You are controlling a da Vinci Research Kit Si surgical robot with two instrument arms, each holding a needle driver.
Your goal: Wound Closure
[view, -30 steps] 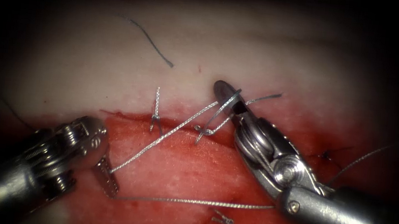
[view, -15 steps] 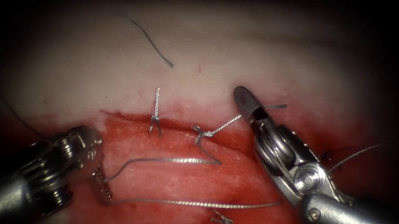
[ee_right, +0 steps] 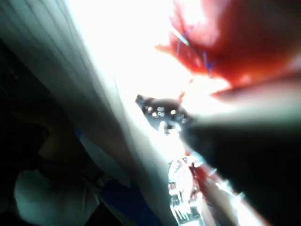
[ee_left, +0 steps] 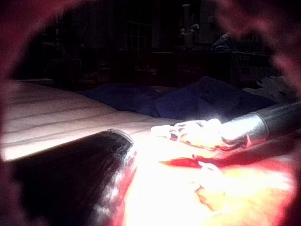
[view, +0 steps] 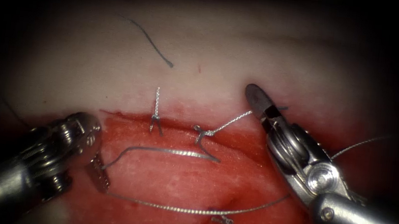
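Both tools grip the thread (view: 175, 152) at a knot (view: 201, 135) on the cut (view: 125, 115), the left tool (view: 99, 174) clenched near-left, the right tool (view: 259, 103) clamped far-right, apparently to tension it; needle unseen

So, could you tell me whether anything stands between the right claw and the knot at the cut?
Nothing visible does. The right claw is shut on the thread, which runs straight to it from the knot over bare tissue. The left claw holds another stretch of thread.
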